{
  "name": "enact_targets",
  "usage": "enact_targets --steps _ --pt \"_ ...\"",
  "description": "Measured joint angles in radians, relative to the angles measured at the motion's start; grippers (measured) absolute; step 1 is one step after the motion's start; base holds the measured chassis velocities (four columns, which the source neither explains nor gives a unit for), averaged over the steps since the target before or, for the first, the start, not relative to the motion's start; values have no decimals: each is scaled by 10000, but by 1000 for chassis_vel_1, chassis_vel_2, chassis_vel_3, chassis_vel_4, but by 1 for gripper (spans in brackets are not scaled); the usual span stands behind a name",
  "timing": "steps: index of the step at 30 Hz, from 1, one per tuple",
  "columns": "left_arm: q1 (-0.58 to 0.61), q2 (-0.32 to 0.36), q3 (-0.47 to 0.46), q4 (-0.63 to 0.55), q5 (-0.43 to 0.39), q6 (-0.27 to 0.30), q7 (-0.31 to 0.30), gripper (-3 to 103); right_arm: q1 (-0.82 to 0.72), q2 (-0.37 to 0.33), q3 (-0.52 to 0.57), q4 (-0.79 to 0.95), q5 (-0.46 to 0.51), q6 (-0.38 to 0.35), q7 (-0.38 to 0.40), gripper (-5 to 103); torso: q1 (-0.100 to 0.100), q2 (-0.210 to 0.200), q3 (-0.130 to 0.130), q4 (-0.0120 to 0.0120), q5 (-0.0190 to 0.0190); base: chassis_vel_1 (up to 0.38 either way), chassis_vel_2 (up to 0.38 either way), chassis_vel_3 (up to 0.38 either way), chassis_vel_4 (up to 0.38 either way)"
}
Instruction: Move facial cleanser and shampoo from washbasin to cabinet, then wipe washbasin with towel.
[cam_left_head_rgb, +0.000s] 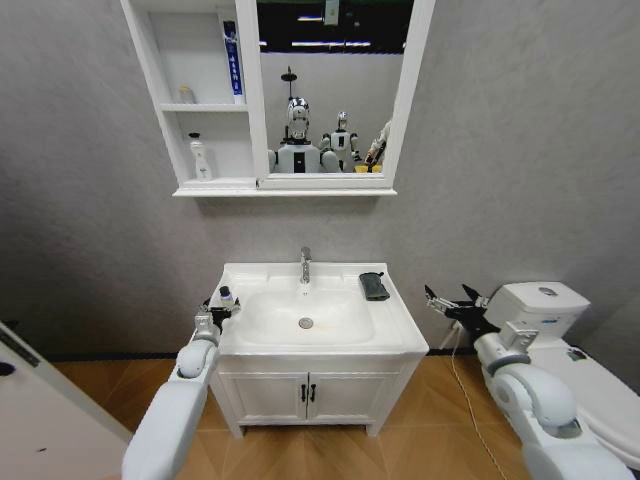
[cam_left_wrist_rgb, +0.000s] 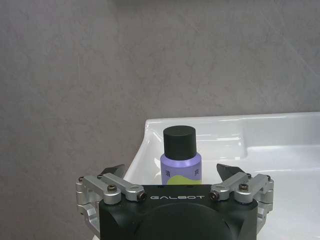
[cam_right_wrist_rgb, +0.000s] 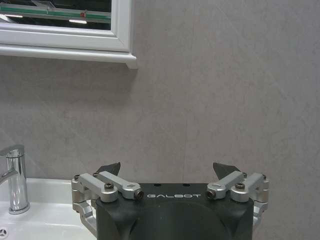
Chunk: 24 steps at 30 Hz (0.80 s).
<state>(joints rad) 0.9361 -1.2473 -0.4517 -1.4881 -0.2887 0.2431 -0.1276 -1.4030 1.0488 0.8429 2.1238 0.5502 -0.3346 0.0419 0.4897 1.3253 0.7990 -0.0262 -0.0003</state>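
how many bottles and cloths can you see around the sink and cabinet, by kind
Bottles on the washbasin: 1, a purple bottle with a black cap between the open fingers of the left gripper
Containers in the cabinet: 3, a white bottle, a blue tube, a small item
Cloths: 1, the dark towel
Total: 5

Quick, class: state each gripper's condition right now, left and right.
Left gripper: jaws open, either side of the purple bottle on the washbasin, not holding it.
Right gripper: jaws open, holding nothing.
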Motion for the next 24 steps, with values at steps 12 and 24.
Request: enact_targets --steps 12,24 --pt "-180 -243 57 355 66 33 26 85 -3 -21 30 -98 -9 50 -54 100 -1 0 0 -1 -1 0 0 0 0" --pt "-305 -202 63 487 81 34 14 43 35 -99 31 -245 -93 64 -111 100 -1 0 -1 -2 0 0 0 0 0"
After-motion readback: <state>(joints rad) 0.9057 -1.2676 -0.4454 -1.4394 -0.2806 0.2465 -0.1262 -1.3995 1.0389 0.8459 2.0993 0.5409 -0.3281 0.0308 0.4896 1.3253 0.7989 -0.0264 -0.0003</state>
